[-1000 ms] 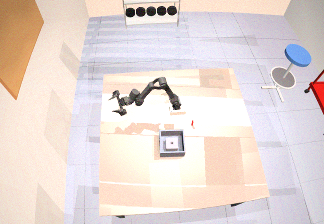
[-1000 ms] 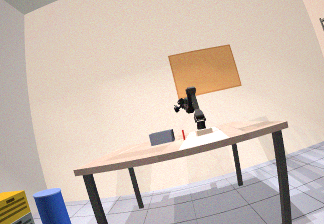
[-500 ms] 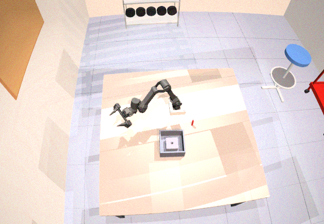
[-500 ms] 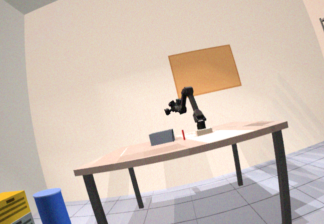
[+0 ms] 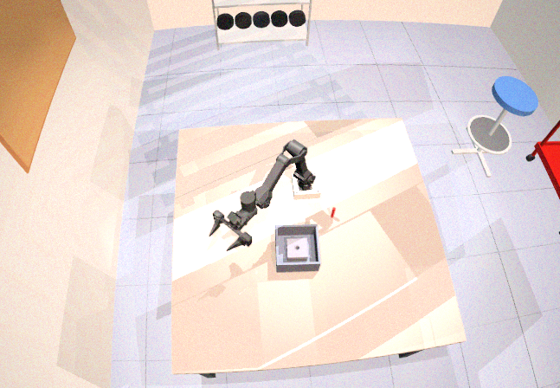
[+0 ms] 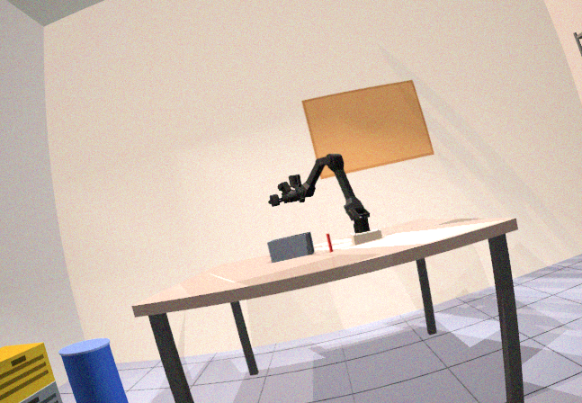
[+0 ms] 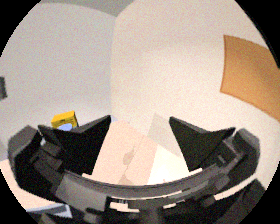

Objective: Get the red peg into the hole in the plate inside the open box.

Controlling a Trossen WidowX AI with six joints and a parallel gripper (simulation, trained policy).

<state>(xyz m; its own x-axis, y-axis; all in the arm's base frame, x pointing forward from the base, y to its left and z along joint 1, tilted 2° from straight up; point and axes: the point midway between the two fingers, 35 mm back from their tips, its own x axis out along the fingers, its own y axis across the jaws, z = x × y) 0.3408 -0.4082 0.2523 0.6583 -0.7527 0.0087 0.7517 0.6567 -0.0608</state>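
Beside the box, peg: red peg (image 5: 333, 212) (image 6: 329, 242), upright on the surface (image 5: 357, 293) (image 6: 253, 275)
Hand (image 5: 229, 235) (image 6: 273, 200) (image 7: 140, 119): released, spread wide, above the surface, apart from the peg
Box (image 5: 297, 267) (image 6: 291, 247): open, holed plate (image 5: 297, 255) inside

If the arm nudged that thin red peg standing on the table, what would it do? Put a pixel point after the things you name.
The thin red peg (image 5: 333, 212) (image 6: 329, 242) would probably tip rather than slide, being tall and narrow on a small foot. Once down, it might roll, if it is as round as it seems. It looks straight and stiff, so I'd expect no bending.
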